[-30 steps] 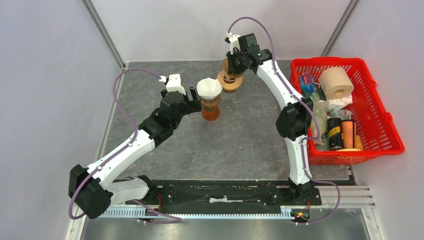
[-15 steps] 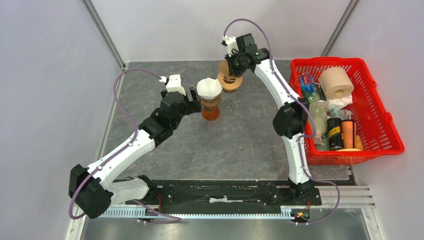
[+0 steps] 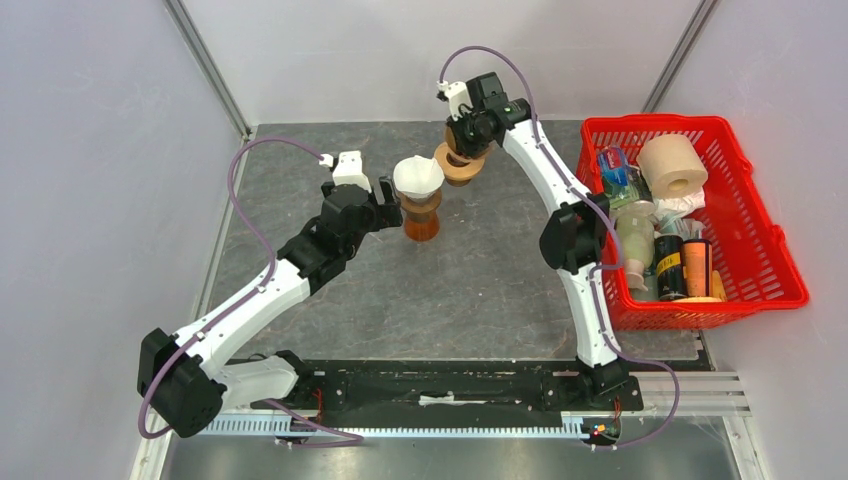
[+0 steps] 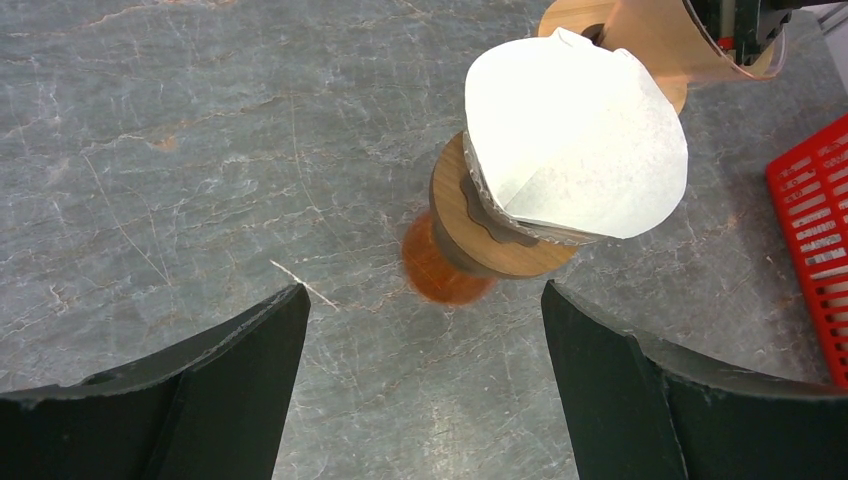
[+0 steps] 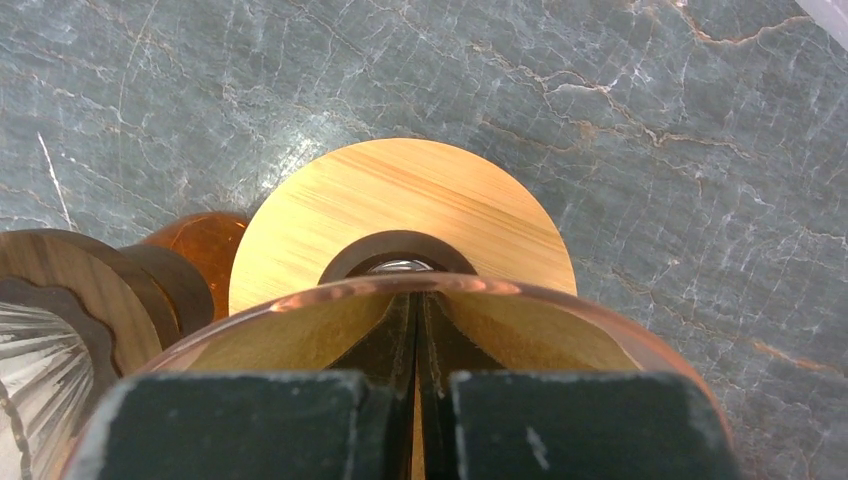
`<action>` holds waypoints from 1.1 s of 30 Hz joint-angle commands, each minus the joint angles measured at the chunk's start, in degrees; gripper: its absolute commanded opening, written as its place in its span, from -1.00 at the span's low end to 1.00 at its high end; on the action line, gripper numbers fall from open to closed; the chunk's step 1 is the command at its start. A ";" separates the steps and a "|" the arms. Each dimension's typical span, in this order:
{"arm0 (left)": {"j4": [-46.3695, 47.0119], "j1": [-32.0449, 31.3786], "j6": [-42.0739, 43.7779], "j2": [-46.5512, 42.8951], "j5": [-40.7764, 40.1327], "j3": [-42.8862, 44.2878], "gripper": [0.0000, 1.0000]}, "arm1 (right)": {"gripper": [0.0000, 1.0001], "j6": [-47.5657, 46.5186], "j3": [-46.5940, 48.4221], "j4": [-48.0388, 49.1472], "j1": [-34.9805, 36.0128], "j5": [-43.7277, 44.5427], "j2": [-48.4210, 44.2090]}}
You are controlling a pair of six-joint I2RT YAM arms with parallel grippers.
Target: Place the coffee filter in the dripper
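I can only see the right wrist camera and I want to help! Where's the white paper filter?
Observer: The white filter sits in the wood-collared dripper, left of the amber dripper you reach into.
Operator: Is the other arm holding it?
Observer: No, the left fingers stand open, apart from it.
Operator: What's on my right?
Observer: A red basket full of items.

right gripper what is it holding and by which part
The right gripper is shut inside the cone of the amber dripper, not pinching its wall.
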 commanded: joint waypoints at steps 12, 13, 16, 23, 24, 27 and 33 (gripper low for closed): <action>0.53 0.43 0.11 1.12 0.08 0.34 0.86 | -0.91 -14.87 3.28 0.22 4.00 3.80 1.88; 0.53 0.43 0.10 1.03 0.08 0.34 0.86 | -0.93 -15.19 3.53 0.06 3.99 3.97 2.10; 0.60 0.48 0.28 1.05 0.17 0.34 0.86 | -0.92 -16.59 3.48 -0.76 3.92 4.16 2.58; 0.71 0.52 0.19 1.51 0.39 0.33 0.86 | -0.80 -18.98 3.58 -1.33 4.16 5.56 3.13; 0.72 0.60 0.19 1.67 0.49 0.40 0.86 | -0.77 -19.00 3.77 -1.28 4.17 5.80 3.02; 0.71 0.61 0.09 1.91 1.04 0.73 0.86 | -0.67 -19.32 4.06 -1.11 4.26 6.38 2.22; 1.14 0.61 -0.39 1.61 1.91 0.86 0.86 | -0.58 -19.14 2.89 1.29 4.53 7.77 -1.32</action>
